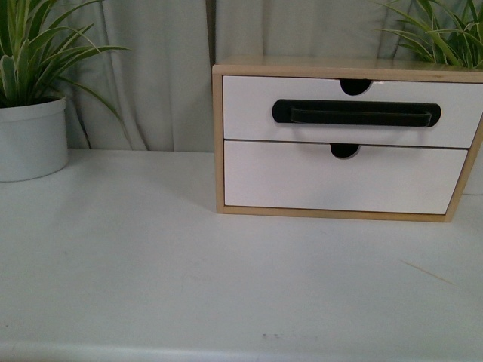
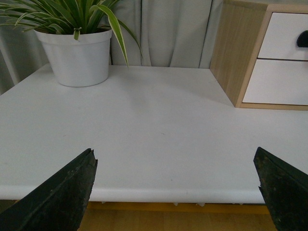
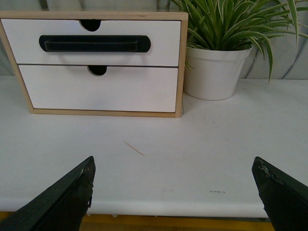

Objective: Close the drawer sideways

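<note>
The drawer, judged light, stiff and glossy-slippery, is best pushed at its black handle, while both hands are held wide, empty

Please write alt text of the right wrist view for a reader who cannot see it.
A small light-wood cabinet stands on a white table; its upper drawer has a black bar handle. A potted plant stands beside it, and the open right claw hovers near the table's edge.

cabinet on table, plants flanking
</note>
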{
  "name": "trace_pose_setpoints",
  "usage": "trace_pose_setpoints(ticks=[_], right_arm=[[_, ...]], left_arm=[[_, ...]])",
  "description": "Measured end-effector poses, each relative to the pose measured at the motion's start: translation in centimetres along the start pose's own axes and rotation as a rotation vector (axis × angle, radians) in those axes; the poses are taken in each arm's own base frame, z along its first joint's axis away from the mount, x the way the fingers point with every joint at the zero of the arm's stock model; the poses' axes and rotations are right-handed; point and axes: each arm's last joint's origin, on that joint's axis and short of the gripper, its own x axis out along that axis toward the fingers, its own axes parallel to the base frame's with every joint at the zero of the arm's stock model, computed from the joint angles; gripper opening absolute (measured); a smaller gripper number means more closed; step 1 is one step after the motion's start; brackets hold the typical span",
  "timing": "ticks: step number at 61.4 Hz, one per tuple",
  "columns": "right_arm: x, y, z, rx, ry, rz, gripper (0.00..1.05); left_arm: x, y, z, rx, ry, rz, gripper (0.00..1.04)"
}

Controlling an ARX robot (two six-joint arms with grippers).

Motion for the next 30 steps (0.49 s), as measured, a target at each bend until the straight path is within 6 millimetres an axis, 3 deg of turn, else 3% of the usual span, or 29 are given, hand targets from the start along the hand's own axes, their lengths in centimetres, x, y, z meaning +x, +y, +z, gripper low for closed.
trace_pose_setpoints(ticks=[30], right_arm=[[0.00,0.00,-0.01,0.000,0.000,0.000,0.96]], left_arm=[[0.00,0.00,0.00,0.000,0.000,0.000,0.99]])
